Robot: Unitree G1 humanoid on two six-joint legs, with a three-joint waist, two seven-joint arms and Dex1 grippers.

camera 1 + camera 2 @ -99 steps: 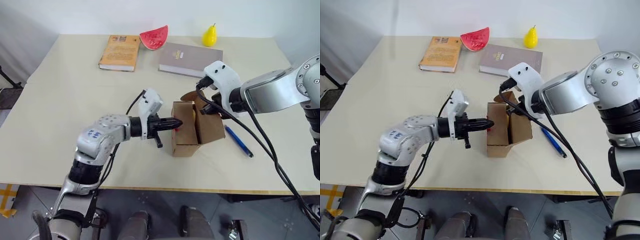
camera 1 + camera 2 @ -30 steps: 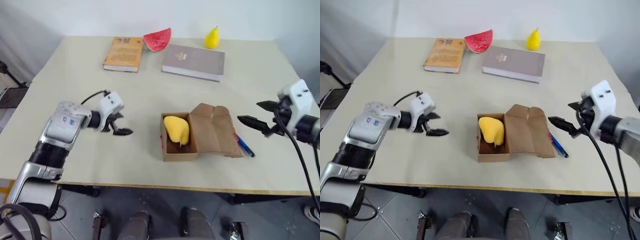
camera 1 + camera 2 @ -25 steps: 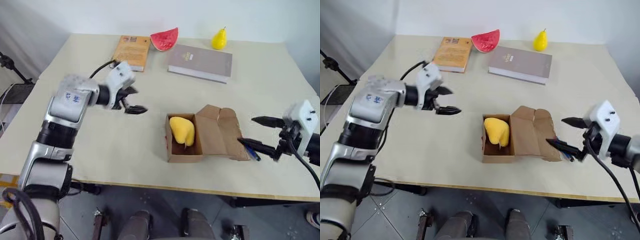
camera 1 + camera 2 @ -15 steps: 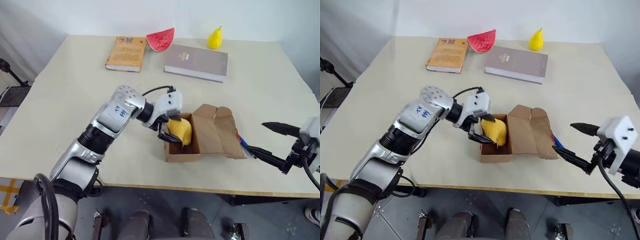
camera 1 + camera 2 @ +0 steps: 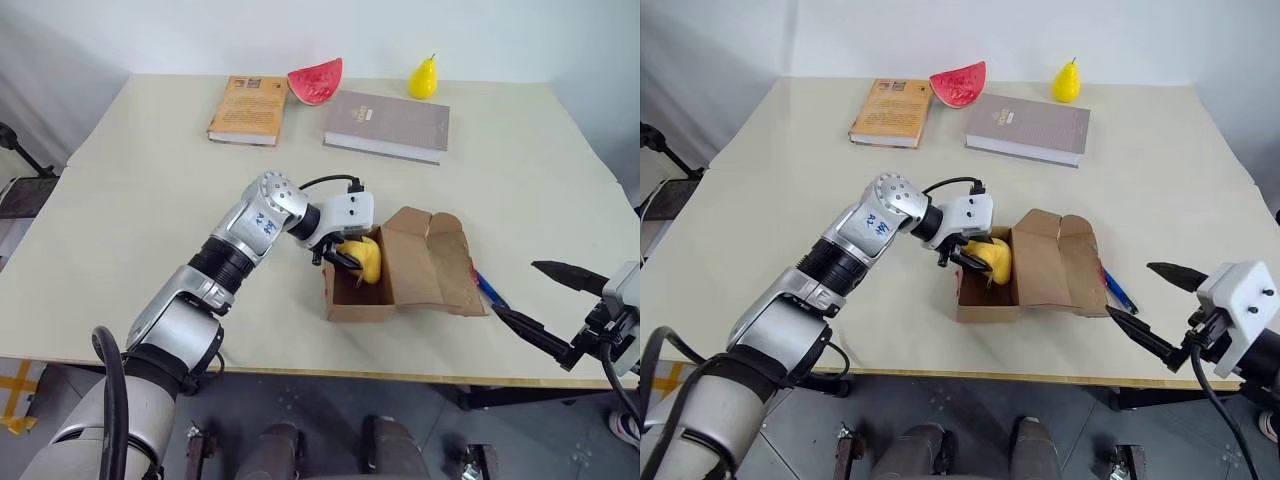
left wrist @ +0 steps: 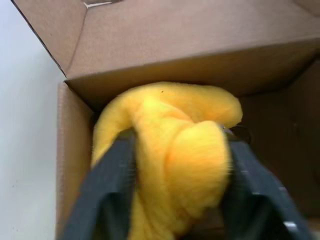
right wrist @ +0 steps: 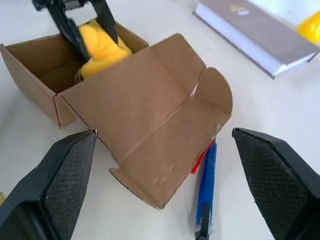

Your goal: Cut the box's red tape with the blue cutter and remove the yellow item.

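Where the left tool [image 5: 974, 258] reaches into the small brown cardboard box [image 5: 985, 300], its two black fingers [image 6: 107, 185] are seen pressed against either side of the soft rounded yellow item [image 6: 172, 150], which is gripped while still inside the box. The box is recorded as open, its flaps [image 7: 155, 125] folded out flat toward the robot's right and lying on the pale beige surface [image 5: 150, 230]. A sliver of the red tape [image 7: 202, 156] is seen at the flap edge, touching the slim blue pen-shaped cutter [image 7: 206, 187], which lies on the surface just beside the flaps. The right tool [image 5: 1160, 310] is held off the near right edge of the surface, well apart from the box, its fingers spread wide with nothing between them. At the far edge an orange book [image 5: 246, 96], a red watermelon slice [image 5: 316, 80], a grey book [image 5: 387, 122] and a yellow pear [image 5: 422, 79] are noted.
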